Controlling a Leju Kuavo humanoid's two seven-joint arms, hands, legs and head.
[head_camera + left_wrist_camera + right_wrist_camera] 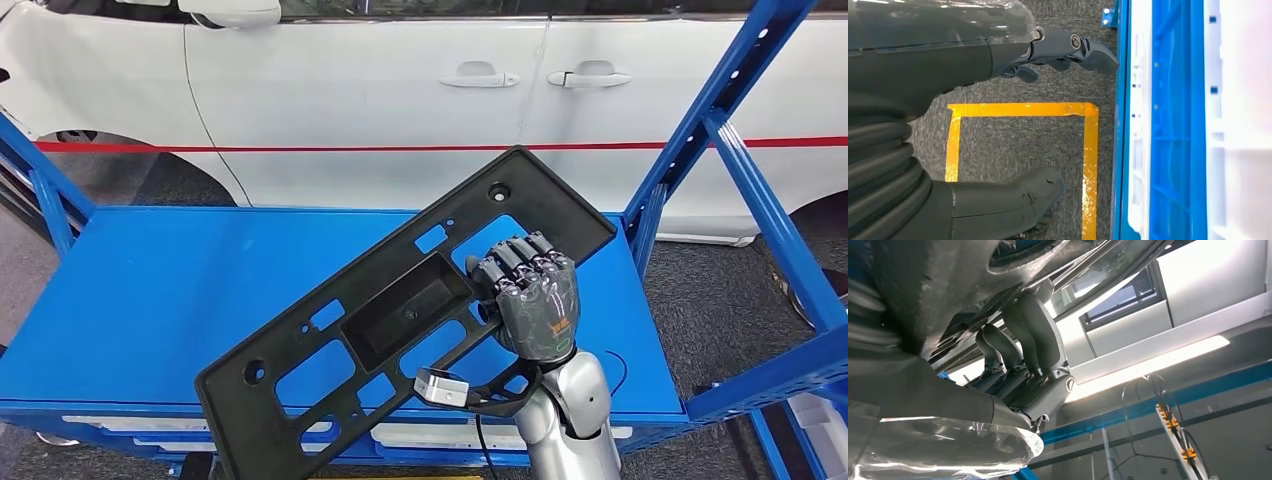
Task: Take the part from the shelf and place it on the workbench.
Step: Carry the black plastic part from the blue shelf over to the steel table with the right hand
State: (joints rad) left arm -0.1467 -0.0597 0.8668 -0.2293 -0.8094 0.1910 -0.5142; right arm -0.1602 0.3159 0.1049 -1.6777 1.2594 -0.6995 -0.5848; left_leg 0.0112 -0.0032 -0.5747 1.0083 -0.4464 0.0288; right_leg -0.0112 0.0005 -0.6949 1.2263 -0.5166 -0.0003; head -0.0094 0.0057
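While my right hand's fingers [522, 262] are curling over one of the bars of the black plastic panel [400, 310], I am seeing the right hand [532, 297] gripping that part firmly, knuckles facing up toward my head camera. From the right wrist view, the fingers [1030, 335] are hooking around the dark edge of the panel [938, 285] from underneath, with the right hand [1023, 375] pressing against it.

Moving outward, the panel is running diagonally in front of me, one end low and near me, the other end rising away toward the white car [400, 90]. It is hanging tilted above the blue shelf deck [150, 300], and I cannot tell whether its lower corner is touching anything. Its surface is showing a recessed rectangular tray in the middle, several cut-out windows, and a round hole near each end. A small grey wrist camera [441, 388] is sitting just beside the panel's near edge on my silver right arm [570, 425].

Blue shelf uprights [720, 130] are standing beyond the panel's far end.

My left hand [1058, 50] is hanging over grey carpet, fingers apart and holding nothing, near a yellow tape rectangle [1023, 110] and beside a blue crate [1173, 125].
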